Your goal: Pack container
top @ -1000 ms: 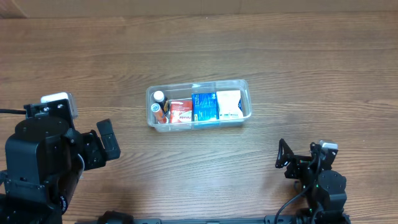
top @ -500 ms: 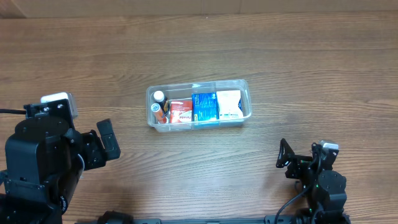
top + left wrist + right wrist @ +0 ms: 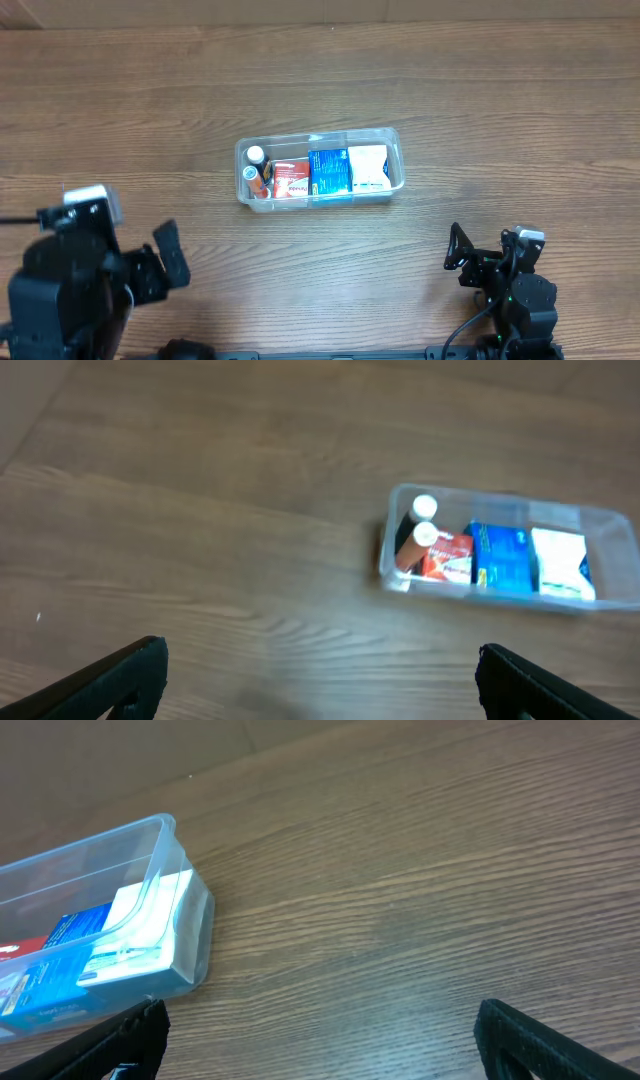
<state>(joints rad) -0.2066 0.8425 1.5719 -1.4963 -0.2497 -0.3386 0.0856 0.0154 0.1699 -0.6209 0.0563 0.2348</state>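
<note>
Bench (image 3: 500, 110): brown wood, the grain running left to right, filling every view.
Container (image 3: 300, 141): a clear, see-through plastic tub, a long rectangle with rounded corners and a raised rim. It is shallow and its open top faces up.
Where it sits: flat on the bench near the middle, a little toward the far side, long side running left to right, well apart from both arms.
Its left end: two small white caps (image 3: 256, 155), one behind the other, with an orange tube (image 3: 264, 181) just beside them.
Its middle: a red box (image 3: 291, 179) and a blue box (image 3: 329, 171), side by side and touching.
Its right end: a white box (image 3: 368, 168) against the blue one and close to the end wall.
Far strip inside: a narrow band of bare tub floor between the boxes and the far wall.
Left arm (image 3: 70, 290): black, at the near left corner of the bench.
Left pincer (image 3: 320, 652): fingers spread wide at the lower corners of its wrist view, with wood showing between them. The tub lies ahead and to the right, slightly blurred.
Right arm (image 3: 515, 285): black, at the near right edge.
Right pincer (image 3: 320, 1015): fingers apart in the same way, with wood between them. The tub's right end shows at the left edge of its wrist view, the white box close behind the clear end wall.
</note>
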